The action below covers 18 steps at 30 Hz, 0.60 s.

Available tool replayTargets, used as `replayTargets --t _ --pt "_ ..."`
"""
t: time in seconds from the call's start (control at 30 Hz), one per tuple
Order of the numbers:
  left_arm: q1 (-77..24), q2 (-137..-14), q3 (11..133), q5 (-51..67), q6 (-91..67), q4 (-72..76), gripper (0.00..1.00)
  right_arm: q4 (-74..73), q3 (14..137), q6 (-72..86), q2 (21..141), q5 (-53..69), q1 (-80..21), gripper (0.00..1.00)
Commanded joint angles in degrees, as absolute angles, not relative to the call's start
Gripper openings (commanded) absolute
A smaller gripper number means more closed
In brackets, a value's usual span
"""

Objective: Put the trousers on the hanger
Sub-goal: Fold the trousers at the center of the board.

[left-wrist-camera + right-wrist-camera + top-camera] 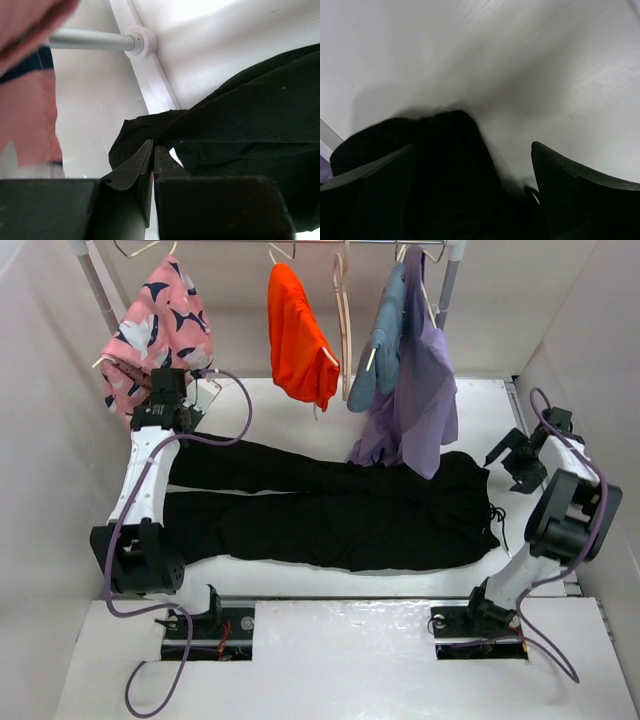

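The black trousers (330, 505) lie flat on the white table, legs toward the left and waist at the right. My left gripper (170, 425) is at the far leg's end. In the left wrist view its jaws (153, 144) are shut, with the hem (135, 132) bunched at their tips. My right gripper (515, 458) hovers just past the waist, fingers wide apart. In the right wrist view the right gripper (473, 145) holds nothing, with dark cloth (445, 170) below it. The pale beige hanger (345, 330) hangs bare on the rail at the back.
On the rail hang a pink patterned garment (155, 325), an orange one (298, 335) and blue and purple ones (415, 390); the purple hem touches the trousers. A rack post (95, 40) stands by the left gripper. White walls close in on both sides.
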State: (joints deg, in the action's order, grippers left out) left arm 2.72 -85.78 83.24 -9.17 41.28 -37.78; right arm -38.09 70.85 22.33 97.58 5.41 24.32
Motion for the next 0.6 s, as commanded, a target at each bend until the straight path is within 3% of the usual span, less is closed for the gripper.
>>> replayTargets --t 0.0,0.23,0.37,0.4,0.43,0.57 --pt "2.99 -87.0 86.48 -8.53 39.82 -37.79 0.0 -33.4 75.23 20.92 101.42 13.97 24.61 1.0" --pt "2.99 -87.54 87.62 -9.75 39.81 -38.32 0.0 -31.3 72.86 21.97 106.17 15.65 23.2 0.96" --pt "2.99 -88.68 89.03 -11.07 40.34 -39.02 0.0 -28.92 71.46 23.55 108.63 15.64 22.5 0.44" --pt "2.99 -88.68 90.43 -11.86 40.86 -39.02 0.0 -28.31 71.46 23.55 109.15 15.64 22.5 0.17" --pt "2.99 -88.68 90.96 -12.39 40.87 -39.02 0.0 -28.3 71.98 24.08 109.16 15.12 22.5 0.04" --pt "3.52 -89.21 94.39 -13.8 40.87 -40.86 0.0 -30.67 74.26 22.77 105.92 11.88 22.5 0.0"
